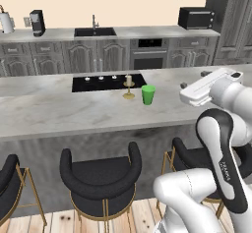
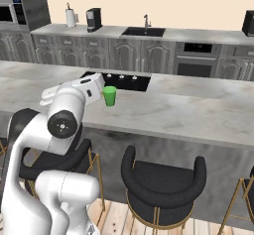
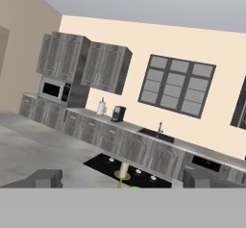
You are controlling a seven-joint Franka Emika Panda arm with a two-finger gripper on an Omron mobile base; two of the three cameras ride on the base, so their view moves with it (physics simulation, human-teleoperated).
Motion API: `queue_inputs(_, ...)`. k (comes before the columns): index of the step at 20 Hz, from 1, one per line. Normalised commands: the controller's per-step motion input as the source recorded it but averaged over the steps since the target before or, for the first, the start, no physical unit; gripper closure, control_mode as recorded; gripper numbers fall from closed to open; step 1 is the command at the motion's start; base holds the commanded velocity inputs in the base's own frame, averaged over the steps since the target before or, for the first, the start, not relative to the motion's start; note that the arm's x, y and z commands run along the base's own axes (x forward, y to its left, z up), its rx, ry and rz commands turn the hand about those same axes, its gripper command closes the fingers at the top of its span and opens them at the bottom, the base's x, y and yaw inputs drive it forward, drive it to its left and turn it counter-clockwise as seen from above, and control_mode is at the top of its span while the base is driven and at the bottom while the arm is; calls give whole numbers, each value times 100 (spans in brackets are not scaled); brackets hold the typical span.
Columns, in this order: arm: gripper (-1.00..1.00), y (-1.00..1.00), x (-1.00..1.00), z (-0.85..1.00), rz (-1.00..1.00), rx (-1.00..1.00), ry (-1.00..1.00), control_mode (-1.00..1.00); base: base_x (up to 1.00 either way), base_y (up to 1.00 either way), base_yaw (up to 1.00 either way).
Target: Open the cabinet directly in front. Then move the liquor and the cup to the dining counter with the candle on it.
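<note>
The cup (image 1: 148, 94) stands on the dining counter (image 1: 44, 109) right of the candle (image 1: 129, 86), the gripper (image 3: 120, 178) is wide open and empty, so fetching the liquor seems next.

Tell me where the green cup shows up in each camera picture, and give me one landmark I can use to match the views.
Left base view: the green cup stands on the marble counter right of centre, just right of the candle.
Right base view: the cup is left of centre, beside the white arm.
Hand view: just a green sliver at the bottom edge, right of the candle.
Shared landmark: the black cooktop behind the cup.
</note>
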Motion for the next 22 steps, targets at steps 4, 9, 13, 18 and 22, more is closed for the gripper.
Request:
queue_inputs(4,-100,0,0,0,0,0,0,-100,0,0,0)
queue_inputs(9,-100,0,-12,0,0,0,0,-100,0,0,0)
queue_inputs(13,-100,0,-14,0,0,0,0,-100,0,0,0)
queue_inputs(18,-100,0,0,0,0,0,0,100,0,0,0)
queue_inputs(22,-100,0,0,0,0,0,0,100,-37,-1,0)
